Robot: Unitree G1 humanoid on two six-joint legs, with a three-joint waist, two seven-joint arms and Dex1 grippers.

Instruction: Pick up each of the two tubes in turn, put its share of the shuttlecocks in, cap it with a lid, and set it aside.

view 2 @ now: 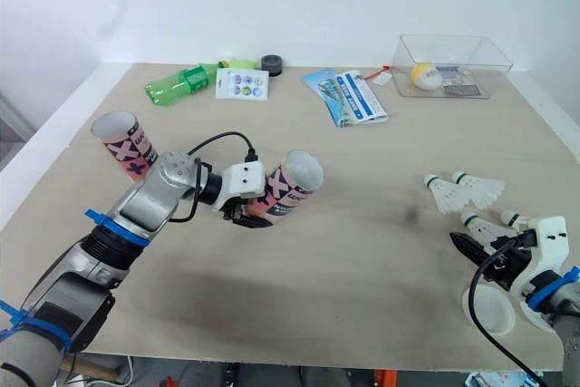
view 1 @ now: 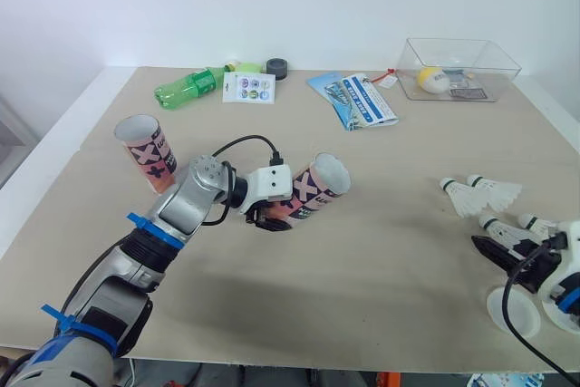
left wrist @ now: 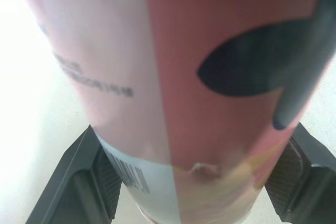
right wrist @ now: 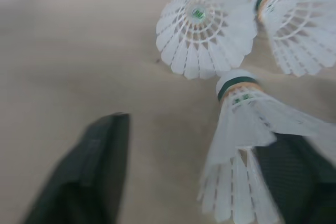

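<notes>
At far left of the worktop [view 1: 381, 260], the standing tube [view 1: 145, 151] rests upright with its open mouth up, close beside the left arm; nothing shows inside it. Toward centre, the left end effector [view 1: 267, 217] is clamped across the lower body of the held tube [view 1: 313, 189], one pad on each side of the barrel. This tube is lifted off the worktop. Its long axis is tilted, and the open mouth faces up and toward the robot's right, that is, toward the shuttlecocks. Its interior reads as empty, though the mouth is seen too obliquely to be sure.

Along the far edge, a clear bin [view 1: 458, 68] holds a yellow ball [view 1: 429, 79] and some small flat items; it plays no part in the task.

At right, the shuttlecocks [view 1: 480, 192], four as far as can be told, lie loose on the worktop. The right end effector [view 1: 515, 256] is spread wide over the nearest shuttlecock [right wrist: 244, 129], which lies between the fingers and against one of them, cork pointing away from the wrist. A white lid [view 1: 512, 308] lies just beside this arm. The right arm is plainly the nearer one for loading; the coming move turns on bringing cork to mouth across the gap between the arms.
</notes>
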